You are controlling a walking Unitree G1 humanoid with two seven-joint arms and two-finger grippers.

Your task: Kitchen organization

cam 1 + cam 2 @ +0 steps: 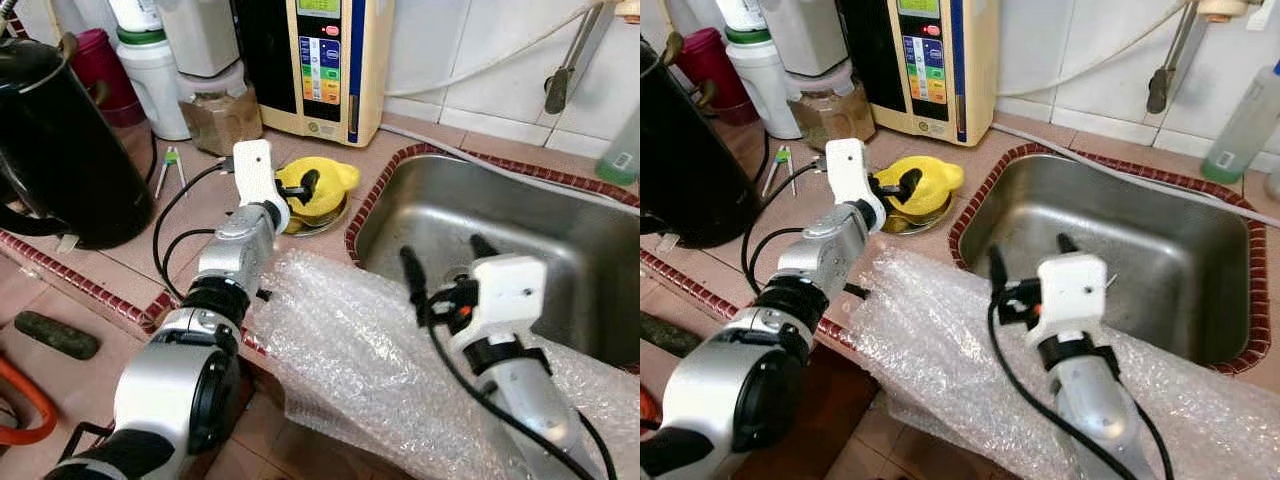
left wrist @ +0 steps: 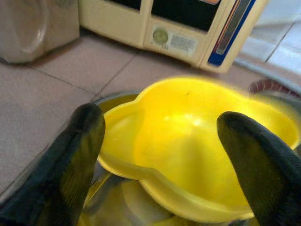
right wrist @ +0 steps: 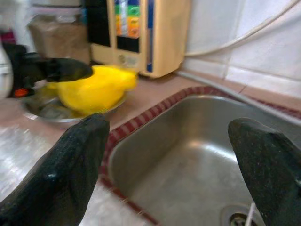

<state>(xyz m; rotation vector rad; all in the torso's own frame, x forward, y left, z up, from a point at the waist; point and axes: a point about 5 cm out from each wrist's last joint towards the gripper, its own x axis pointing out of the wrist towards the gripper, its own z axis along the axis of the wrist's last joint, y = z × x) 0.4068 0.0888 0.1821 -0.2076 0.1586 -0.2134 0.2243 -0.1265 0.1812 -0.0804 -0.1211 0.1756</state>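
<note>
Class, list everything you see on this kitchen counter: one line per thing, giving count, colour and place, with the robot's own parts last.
yellow bowl: one, yellow, in a metal dish left of the sink
metal dish: one, silver, under the bowl
sink: one, steel, right
bubble wrap: one sheet, clear, counter front edge
water machine: one, cream, back wall
black kettle: one, black, far left
left gripper: open, at the bowl
right gripper: open, over the sink

Tiled countertop (image 1: 200, 205), pinkish-brown, red-brick mosaic edging. Resting on it: black kettle (image 1: 60, 140) at left; white jug (image 1: 150, 70); jar of brown contents (image 1: 220, 115); cream appliance (image 1: 320, 65) against wall; shallow metal dish (image 1: 325, 222) beside the inset steel sink (image 1: 500, 230); bubble wrap (image 1: 360, 360) draped over the front edge.
</note>
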